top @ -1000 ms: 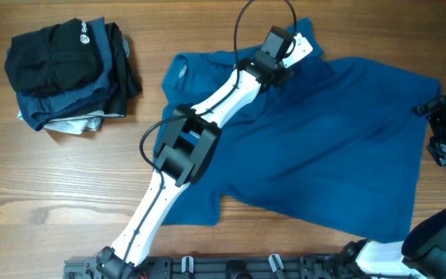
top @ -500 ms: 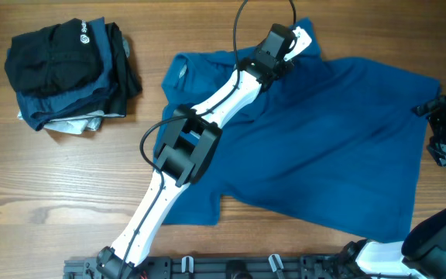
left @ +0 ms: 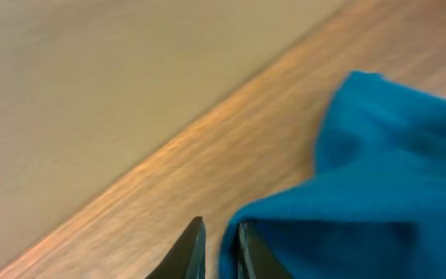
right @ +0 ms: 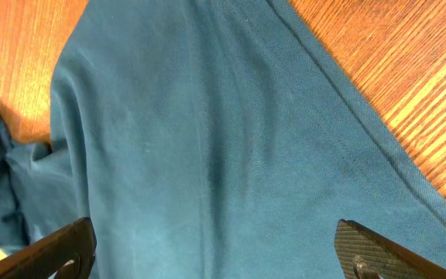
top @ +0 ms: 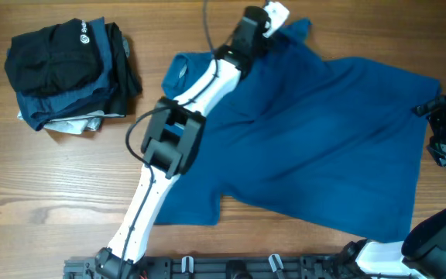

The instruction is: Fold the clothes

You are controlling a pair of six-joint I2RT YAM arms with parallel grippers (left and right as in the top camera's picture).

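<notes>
While the blue polo shirt [top: 324, 132] lies spread across the middle and right of the wooden table [top: 37, 186], a fold at its far edge sits pinched between the nearly closed fingers of the left gripper [left: 219, 235]. Over the shirt's right edge hovers the right gripper [top: 442, 133], its 2 fingers spread wide and gripping nothing. Well apart at the table's far left rests a pile of dark folded garments [top: 68, 70].

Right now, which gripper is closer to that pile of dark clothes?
Left. The left gripper pinches the blue shirt at its far edge, some way from the dark pile; the right gripper hangs open at the shirt's opposite side, much farther off.
</notes>
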